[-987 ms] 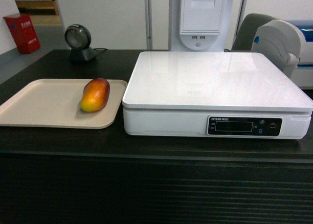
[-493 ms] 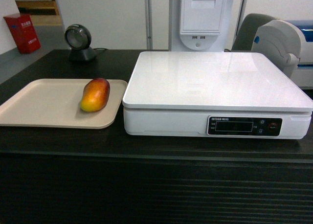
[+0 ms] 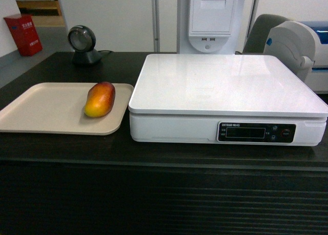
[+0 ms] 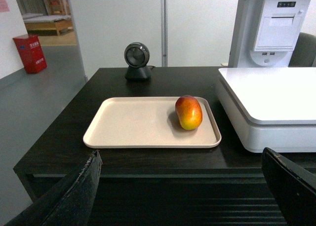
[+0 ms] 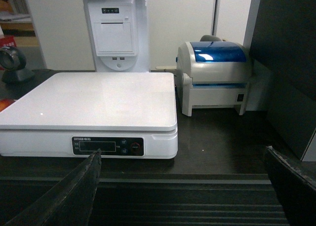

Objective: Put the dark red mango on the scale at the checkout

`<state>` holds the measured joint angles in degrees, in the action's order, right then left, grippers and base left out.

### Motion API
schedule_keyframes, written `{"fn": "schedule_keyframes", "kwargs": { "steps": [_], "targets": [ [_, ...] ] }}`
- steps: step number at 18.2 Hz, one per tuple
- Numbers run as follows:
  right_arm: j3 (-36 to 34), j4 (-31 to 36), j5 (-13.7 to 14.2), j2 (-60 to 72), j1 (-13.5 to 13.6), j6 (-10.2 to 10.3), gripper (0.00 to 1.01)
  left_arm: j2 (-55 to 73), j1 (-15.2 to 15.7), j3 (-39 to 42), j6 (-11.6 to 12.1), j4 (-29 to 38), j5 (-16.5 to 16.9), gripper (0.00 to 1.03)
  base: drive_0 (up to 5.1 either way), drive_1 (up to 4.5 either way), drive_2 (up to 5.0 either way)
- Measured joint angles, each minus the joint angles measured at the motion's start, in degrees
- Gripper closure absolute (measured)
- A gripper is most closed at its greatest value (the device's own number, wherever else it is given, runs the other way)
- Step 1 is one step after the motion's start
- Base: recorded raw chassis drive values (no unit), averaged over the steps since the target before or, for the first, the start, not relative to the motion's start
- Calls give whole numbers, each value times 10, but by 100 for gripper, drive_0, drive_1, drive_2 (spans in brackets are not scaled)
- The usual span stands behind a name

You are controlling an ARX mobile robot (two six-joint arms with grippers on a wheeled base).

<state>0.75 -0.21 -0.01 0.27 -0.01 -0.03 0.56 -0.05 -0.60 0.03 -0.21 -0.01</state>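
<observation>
One dark red mango [image 3: 100, 99] for you, lying on the beige tray [image 3: 46, 109] left of the scale [image 3: 225, 86]; both claws spread, holding nothing.

On the checkout counter [image 3: 66, 148], a tray [image 3: 46, 109] lies at nine o'clock and a scale [image 3: 225, 99] at three, just beside each other. A mango [image 3: 100, 99] lies on the tray's scale-side end. A barcode scanner [image 3: 83, 45] stands behind the tray at eleven o'clock.
</observation>
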Motion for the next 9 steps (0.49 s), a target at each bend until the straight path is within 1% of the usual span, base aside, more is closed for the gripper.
{"fn": "schedule_keyframes", "kwargs": {
  "steps": [9],
  "targets": [
    [0, 0, 0, 0, 0, 0, 3, 0, 0, 0, 0, 0, 0, 5, 0, 0, 0]
  ]
}}
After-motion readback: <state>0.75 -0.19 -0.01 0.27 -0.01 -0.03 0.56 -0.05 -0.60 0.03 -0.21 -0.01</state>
